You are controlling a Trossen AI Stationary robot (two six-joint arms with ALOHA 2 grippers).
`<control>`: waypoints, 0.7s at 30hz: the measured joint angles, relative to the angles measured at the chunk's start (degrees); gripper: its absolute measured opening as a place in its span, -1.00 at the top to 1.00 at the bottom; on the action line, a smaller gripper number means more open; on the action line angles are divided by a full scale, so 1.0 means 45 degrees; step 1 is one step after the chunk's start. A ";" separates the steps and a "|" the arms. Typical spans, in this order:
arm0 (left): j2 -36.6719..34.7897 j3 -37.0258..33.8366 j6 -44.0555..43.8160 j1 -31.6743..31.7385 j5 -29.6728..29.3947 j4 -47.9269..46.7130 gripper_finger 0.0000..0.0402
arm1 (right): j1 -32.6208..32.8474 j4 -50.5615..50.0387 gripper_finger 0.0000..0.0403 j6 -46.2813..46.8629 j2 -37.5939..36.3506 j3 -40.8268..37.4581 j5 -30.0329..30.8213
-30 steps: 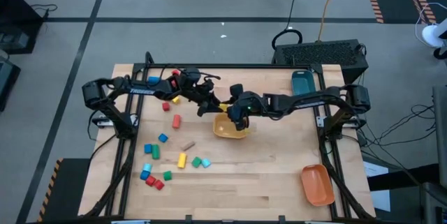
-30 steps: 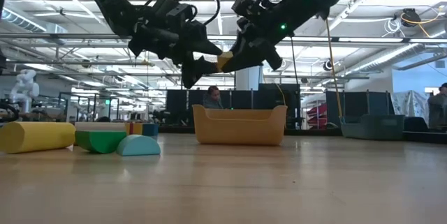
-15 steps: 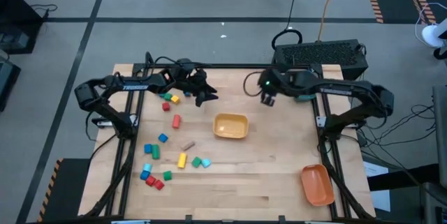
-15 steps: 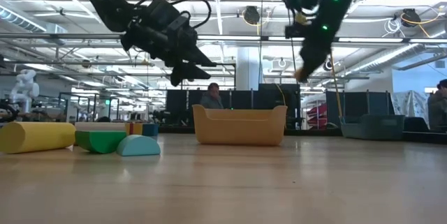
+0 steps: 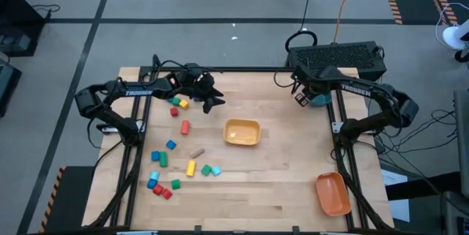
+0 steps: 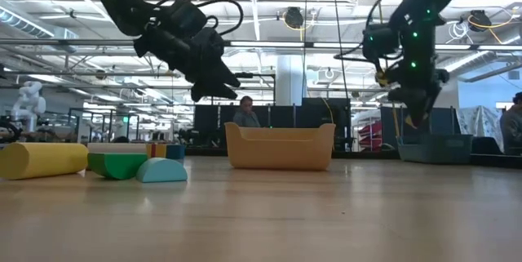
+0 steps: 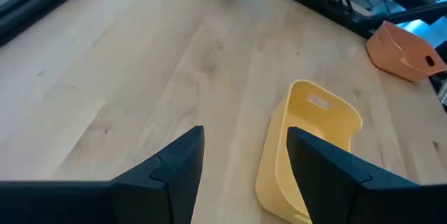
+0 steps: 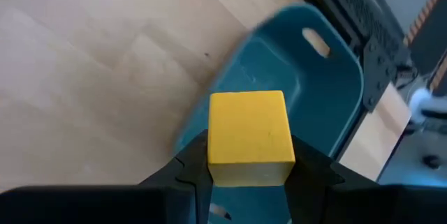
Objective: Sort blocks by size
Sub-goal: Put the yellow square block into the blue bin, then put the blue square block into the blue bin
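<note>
Gripping yellow cube point(image 8: 250, 137), right gripper point(image 8: 250, 172) above teal bin point(image 8: 318, 95)

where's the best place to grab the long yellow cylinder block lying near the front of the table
Take the yellow cylinder across its curved sides at mid-length, coming straight down from above. It lies flat on the table, its long axis running front to back, so the fingers should close from left and right. The green block sits close on one side, so that finger has little room.

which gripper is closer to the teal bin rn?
Right. The right gripper hangs over the teal bin, clamping a yellow cube. The left gripper is open across the table, near the yellow bin.
</note>
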 joint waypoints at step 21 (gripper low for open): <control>0.0005 0.0000 0.0871 0.0000 -0.5173 -0.4102 -0.04 | -0.1199 0.2304 -0.34 -0.0458 0.0005 -0.1555 -0.0937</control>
